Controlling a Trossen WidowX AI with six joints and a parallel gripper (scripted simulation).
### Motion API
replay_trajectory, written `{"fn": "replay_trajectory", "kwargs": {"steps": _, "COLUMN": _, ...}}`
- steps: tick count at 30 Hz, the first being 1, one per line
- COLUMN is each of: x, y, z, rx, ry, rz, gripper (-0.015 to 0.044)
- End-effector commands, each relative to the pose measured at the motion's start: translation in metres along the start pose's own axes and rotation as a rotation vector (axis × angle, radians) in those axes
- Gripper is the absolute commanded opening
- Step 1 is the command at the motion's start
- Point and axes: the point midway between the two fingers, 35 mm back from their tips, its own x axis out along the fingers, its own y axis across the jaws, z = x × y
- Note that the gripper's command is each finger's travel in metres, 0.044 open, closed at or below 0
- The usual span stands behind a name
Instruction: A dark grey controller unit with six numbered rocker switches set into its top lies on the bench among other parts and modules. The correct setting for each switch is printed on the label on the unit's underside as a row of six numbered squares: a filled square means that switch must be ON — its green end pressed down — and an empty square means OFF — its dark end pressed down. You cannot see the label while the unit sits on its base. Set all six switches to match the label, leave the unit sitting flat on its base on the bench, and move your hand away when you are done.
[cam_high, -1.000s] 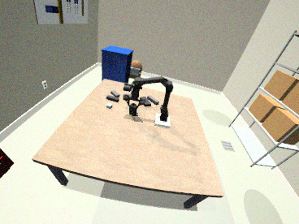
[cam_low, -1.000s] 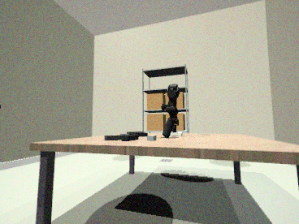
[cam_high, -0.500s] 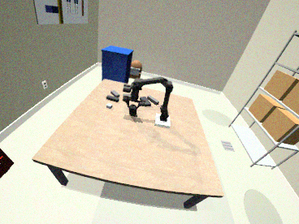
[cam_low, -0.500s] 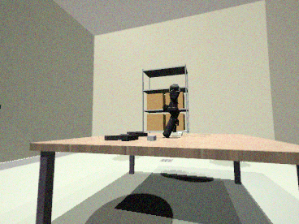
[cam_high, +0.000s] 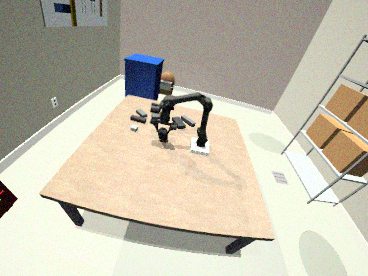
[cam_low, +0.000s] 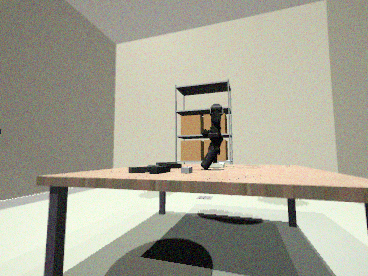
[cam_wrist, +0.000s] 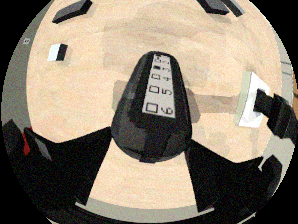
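The dark grey controller unit (cam_wrist: 140, 131) (cam_high: 163, 136) (cam_low: 207, 161) is held up off the bench, tilted, with its underside facing the wrist camera. My gripper (cam_wrist: 149, 137) is shut on the unit, one finger at each side. The label (cam_wrist: 159, 95) runs away from the camera, number 6 nearest. Squares 6, 5 and 4 look empty and square 3 looks filled. Squares 2 and 1 at the far end are too small and slanted to read surely. The rocker switches are hidden on the side turned away.
A small white block (cam_wrist: 56, 52) (cam_high: 134, 128) (cam_low: 186, 170) lies on the bench (cam_high: 150, 185). Several dark modules lie farther back, one at the upper left (cam_wrist: 73, 11) of the wrist view and another at its upper right (cam_wrist: 214, 6). The arm's white base plate (cam_wrist: 245, 104) (cam_high: 200, 150) is to the right.
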Motion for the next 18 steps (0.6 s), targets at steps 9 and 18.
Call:
{"fn": "replay_trajectory", "kwargs": {"steps": 9, "x": 0.008, "y": -0.001, "z": -0.007, "rx": 0.008, "ry": -0.001, "rz": -0.01, "gripper": 0.0338}}
{"fn": "replay_trajectory", "kwargs": {"steps": 18, "x": 0.012, "y": -0.001, "z": -0.013, "rx": 0.008, "ry": -0.001, "rz": -0.01, "gripper": 0.0338}}
